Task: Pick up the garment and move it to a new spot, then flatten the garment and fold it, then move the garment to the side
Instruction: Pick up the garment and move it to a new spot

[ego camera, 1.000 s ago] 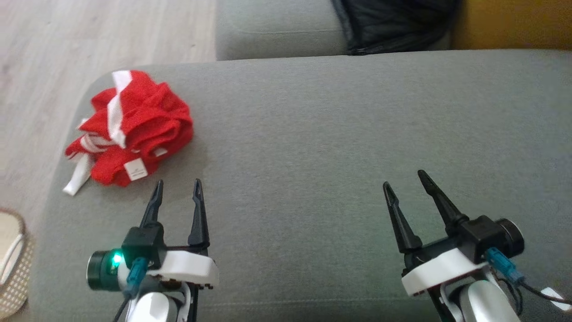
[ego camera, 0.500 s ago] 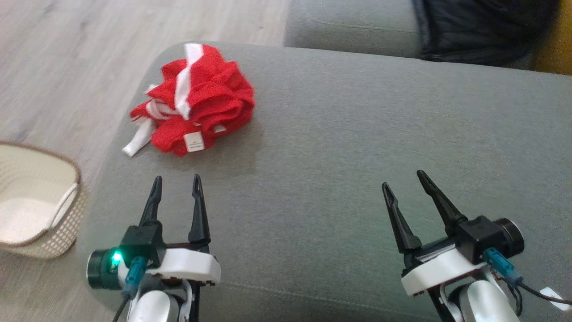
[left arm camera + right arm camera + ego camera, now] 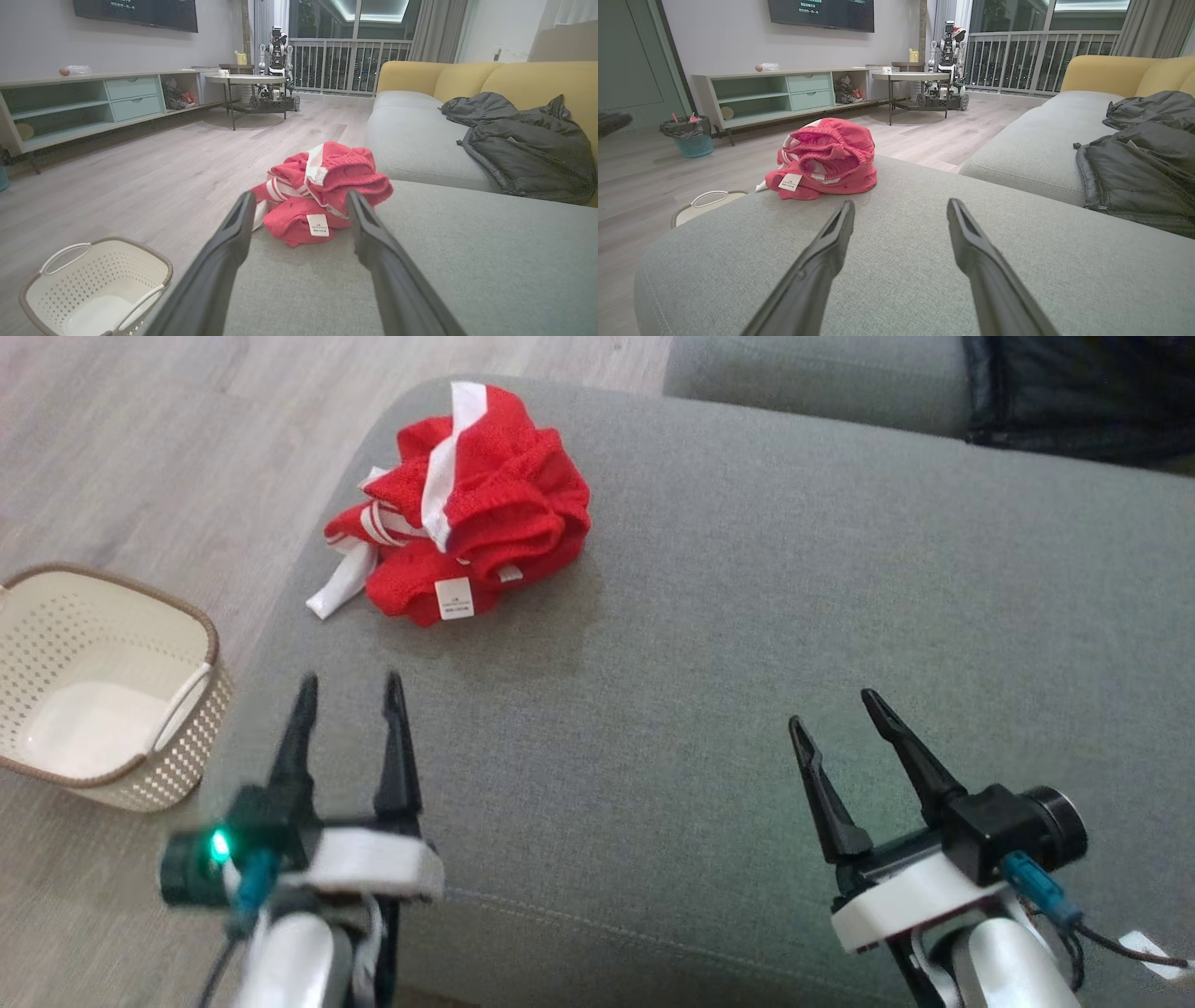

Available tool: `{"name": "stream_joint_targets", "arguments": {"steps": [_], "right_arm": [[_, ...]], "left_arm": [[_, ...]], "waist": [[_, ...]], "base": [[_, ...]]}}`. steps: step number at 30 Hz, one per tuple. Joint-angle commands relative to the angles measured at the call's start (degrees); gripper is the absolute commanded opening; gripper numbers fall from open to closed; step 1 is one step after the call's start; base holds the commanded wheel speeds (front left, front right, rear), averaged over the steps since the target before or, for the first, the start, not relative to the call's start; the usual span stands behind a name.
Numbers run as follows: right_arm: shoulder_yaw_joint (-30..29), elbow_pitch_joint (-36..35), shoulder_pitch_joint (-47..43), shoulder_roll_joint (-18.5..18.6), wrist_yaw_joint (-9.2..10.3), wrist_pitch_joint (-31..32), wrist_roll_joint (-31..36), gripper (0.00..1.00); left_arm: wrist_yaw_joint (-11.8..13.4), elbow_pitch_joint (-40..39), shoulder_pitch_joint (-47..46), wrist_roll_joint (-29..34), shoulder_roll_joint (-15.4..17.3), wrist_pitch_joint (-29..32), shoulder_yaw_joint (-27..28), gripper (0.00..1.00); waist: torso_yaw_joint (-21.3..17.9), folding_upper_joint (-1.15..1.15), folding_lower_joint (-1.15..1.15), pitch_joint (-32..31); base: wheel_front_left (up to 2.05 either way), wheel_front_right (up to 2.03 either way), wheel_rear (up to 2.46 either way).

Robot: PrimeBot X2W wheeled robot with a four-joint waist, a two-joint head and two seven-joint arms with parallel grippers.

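From the head view, a crumpled red knit garment [image 3: 485,513] with white stripes sits bunched near the far left corner of the grey fabric sofa cushion [image 3: 747,644], its white care label [image 3: 455,598] facing up. One white strip trails towards the cushion's edge. The left gripper [image 3: 350,679] hangs just short of the heap with its two dark fingers spread and nothing between them. The right gripper [image 3: 831,709] is well off to the other side over bare cushion, jaws also parted and empty. Down on the pale wood floor [image 3: 140,448] stands a cream perforated plastic basket [image 3: 177,775] with a brown rim, close beside the cushion.

Over to the left wrist view: the garment lies dead ahead, framed between the two fingertips and clear of both. The basket shows at lower left on the floor. A dark quilted jacket [image 3: 523,140] is slumped on the grey seat against the yellow sofa back [image 3: 467,77].

Now the right wrist view: fingers wide apart over the grey fabric, gripping nothing. The garment is ahead and to the left, near the cushion's rounded corner. The jacket lies off to the right.
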State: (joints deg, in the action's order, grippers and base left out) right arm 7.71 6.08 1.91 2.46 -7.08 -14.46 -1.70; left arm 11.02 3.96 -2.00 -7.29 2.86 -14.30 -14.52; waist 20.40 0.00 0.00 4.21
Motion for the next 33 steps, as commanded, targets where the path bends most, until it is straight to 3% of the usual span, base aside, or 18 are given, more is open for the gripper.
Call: {"name": "stream_joint_targets", "arguments": {"steps": [1, 10, 14, 19, 27, 33], "right_arm": [[1.7, -2.0, 3.3, 0.4, -0.41, -0.5, 0.7, 1.0], [1.7, -2.2, 6.3, 0.4, -0.41, -0.5, 2.2, 1.0], [2.0, -2.2, 7.7, 0.4, -0.41, -0.5, 2.3, 1.0], [1.8, -2.5, 8.5, 0.4, -0.41, -0.5, 2.4, 1.0], [1.7, -3.1, 10.3, 0.4, -0.41, -0.5, 1.7, 1.0], [2.8, -3.1, 11.3, 0.4, -0.41, -0.5, -0.3, 1.0]], "left_arm": [[-1.4, -2.1, -6.3, 1.2, 0.6, -0.7, 3.2, 1.0], [-7.6, 1.4, -22.0, 2.2, 4.4, -0.7, 7.7, 1.0], [-11.0, 10.7, -30.5, 0.3, 7.3, -0.4, 9.7, 1.0], [-14.7, 24.3, -41.3, -2.1, 10.3, 7.1, 10.2, 1.0], [-17.0, 41.0, -53.3, -2.6, 13.7, 14.3, 8.3, 1.0], [-17.9, 52.1, -57.1, -3.7, 13.8, 19.2, 6.5, 1.0]], "waist": [[-1.1, 0.0, 0.0, 1.7], [-5.5, 0.0, 0.0, 7.6], [-8.2, 0.0, 0.0, 10.3], [-10.7, 0.0, 0.0, 12.8], [-13.3, 0.0, 0.0, 16.9], [-14.2, 0.0, 0.0, 18.9]], "base": [[0.0, 0.0, 0.0], [0.0, 0.0, 0.0], [0.0, 0.0, 0.0], [0.0, 0.0, 0.0], [0.0, 0.0, 0.0], [0.0, 0.0, 0.0]]}}
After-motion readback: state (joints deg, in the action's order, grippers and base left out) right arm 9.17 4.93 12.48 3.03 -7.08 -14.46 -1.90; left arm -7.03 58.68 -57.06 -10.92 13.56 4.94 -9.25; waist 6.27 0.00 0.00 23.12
